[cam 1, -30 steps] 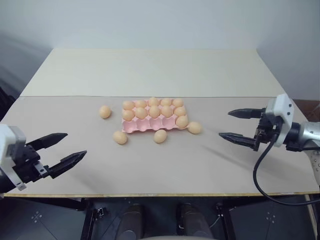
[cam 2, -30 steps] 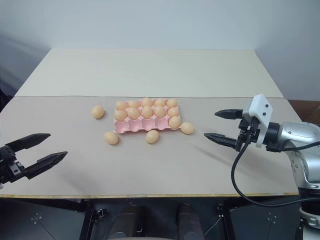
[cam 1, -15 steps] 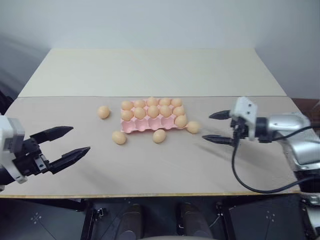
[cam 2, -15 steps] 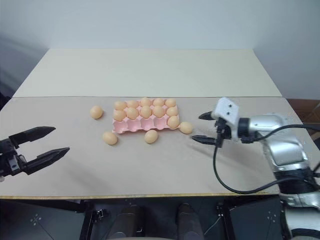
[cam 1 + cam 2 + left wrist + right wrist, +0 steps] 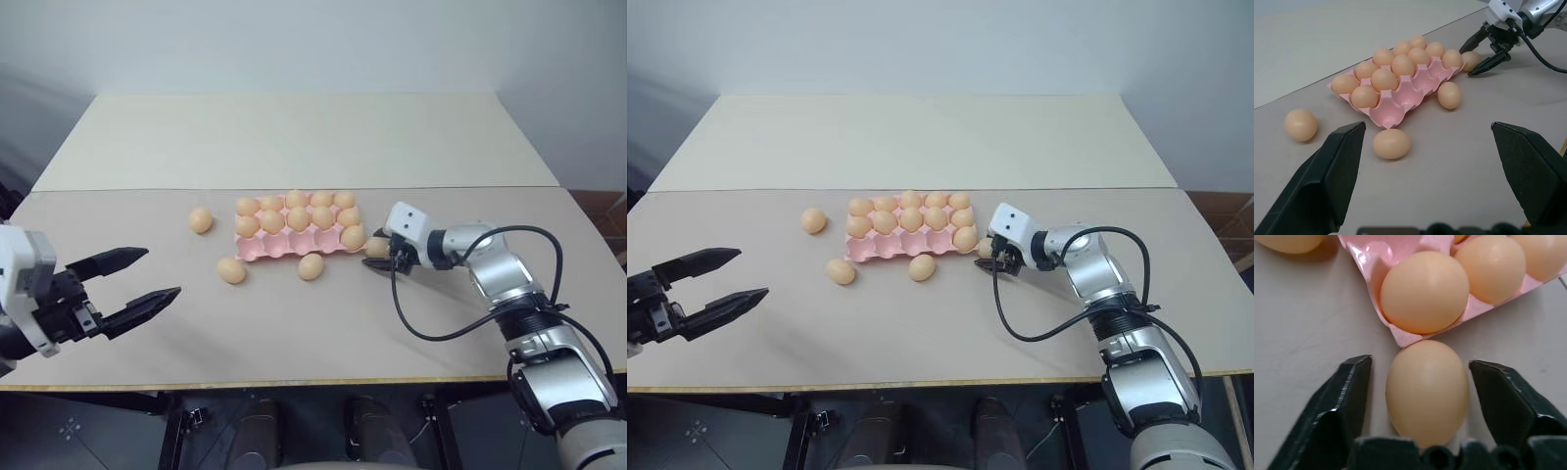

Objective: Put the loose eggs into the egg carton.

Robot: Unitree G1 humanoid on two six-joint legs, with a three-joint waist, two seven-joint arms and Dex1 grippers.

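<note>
Table (image 5: pixel 294 333) | right wrist: right gripper (image 5: pixel 1420 377) straddles egg (image 5: pixel 1426 391), gaps visible

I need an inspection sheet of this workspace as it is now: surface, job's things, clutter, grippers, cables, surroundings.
Surface: beige table, seam across it.
Job's things: pink egg carton, front cups empty; four loose eggs, one at the carton's right corner.
Clutter: nothing seen.
Grippers: right gripper straddles that corner egg, gaps visible both sides; left gripper open, apart from the eggs.
Cables: black cable loops over the table.
Surroundings: pale wall.
</note>
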